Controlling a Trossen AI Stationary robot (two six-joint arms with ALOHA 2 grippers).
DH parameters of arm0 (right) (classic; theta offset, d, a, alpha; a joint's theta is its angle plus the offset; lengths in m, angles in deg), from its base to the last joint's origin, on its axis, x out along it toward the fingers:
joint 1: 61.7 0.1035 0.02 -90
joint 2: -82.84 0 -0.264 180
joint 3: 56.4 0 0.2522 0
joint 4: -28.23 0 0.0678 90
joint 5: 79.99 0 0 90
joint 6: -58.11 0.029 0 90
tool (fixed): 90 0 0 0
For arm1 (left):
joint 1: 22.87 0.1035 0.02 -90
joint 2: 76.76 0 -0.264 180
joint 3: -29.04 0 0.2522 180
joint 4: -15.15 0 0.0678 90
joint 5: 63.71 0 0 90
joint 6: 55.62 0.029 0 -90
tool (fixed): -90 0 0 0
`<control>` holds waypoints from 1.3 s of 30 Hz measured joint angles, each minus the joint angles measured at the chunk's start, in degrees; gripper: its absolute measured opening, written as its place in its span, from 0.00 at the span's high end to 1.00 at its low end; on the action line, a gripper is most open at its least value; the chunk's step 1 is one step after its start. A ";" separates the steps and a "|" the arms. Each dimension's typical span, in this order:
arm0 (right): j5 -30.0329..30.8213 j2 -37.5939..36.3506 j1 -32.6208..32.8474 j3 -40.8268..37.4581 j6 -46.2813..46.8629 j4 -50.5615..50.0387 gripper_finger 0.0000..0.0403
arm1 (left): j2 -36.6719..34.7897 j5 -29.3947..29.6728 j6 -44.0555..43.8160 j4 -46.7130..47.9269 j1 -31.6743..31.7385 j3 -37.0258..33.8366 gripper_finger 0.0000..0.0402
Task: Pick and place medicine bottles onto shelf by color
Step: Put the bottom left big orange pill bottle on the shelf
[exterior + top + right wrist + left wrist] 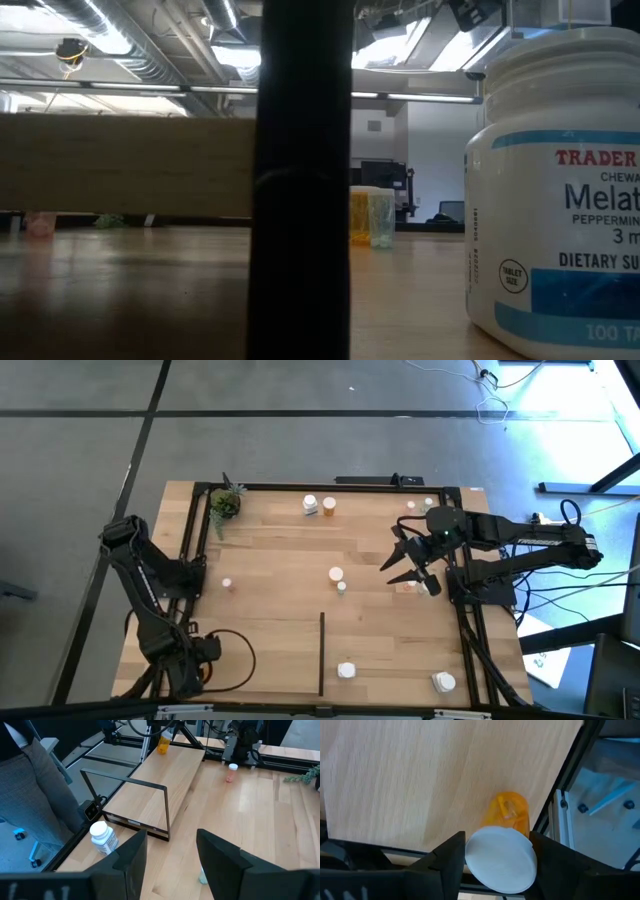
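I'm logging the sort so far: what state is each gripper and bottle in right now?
left gripper: shut on the orange bottle.
orange bottle: capped, held at its cap.
right gripper: open, empty, over the table.
melatonin bottle: upright, capped.
white bottle: upright, capped, untouched.

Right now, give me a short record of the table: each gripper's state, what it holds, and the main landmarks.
left gripper: shut on an orange bottle, just inside the shelf's edge rail
right gripper: open, empty, above the right half of the table
divider strip: runs in from the high view's bottom edge, near the middle
right of the strip: white bottle and second white bottle
plant: top-left corner in the high view
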 joint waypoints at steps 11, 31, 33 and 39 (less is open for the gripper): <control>0.01 0.00 0.00 0.00 0.00 -0.06 0.57 | 0.33 2.51 -4.56 4.82 -0.30 2.09 0.50; 0.04 0.00 -0.02 0.00 -0.02 -0.25 0.57 | 1.20 4.26 -9.74 9.09 -0.48 4.39 0.50; 0.07 0.00 -0.02 0.00 -0.02 -0.59 0.57 | 1.94 3.63 -9.71 9.05 -0.48 4.39 0.50; 0.07 0.00 -0.02 0.00 -0.02 -0.63 0.57 | 4.04 0.86 -8.79 9.05 -1.07 4.54 0.50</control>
